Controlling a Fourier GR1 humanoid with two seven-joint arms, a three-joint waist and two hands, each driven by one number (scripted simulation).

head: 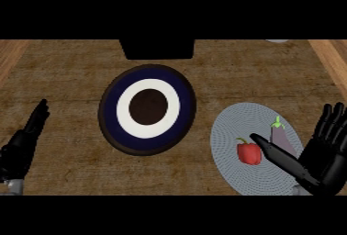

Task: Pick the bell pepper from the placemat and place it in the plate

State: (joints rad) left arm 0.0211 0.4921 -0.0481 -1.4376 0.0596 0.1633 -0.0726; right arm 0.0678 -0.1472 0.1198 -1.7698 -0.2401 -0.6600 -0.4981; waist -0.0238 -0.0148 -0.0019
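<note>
glossy red bell pepper (249,153) lies on the round woven placemat (234,124) beside the spread-fingered right hand (324,158).

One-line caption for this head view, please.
Open right hand beside red bell pepper and purple eggplant on grey round placemat; blue-and-white plate empty; left hand resting.

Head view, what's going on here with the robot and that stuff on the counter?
The robot's right hand is open beside the grey placemat, its thumb reaching toward the red bell pepper, which lies on the mat next to an eggplant. Nothing is grasped yet. The plate, dark blue with a white ring, sits to the mat's left with nothing on it. The left hand rests open at the left edge.
</note>
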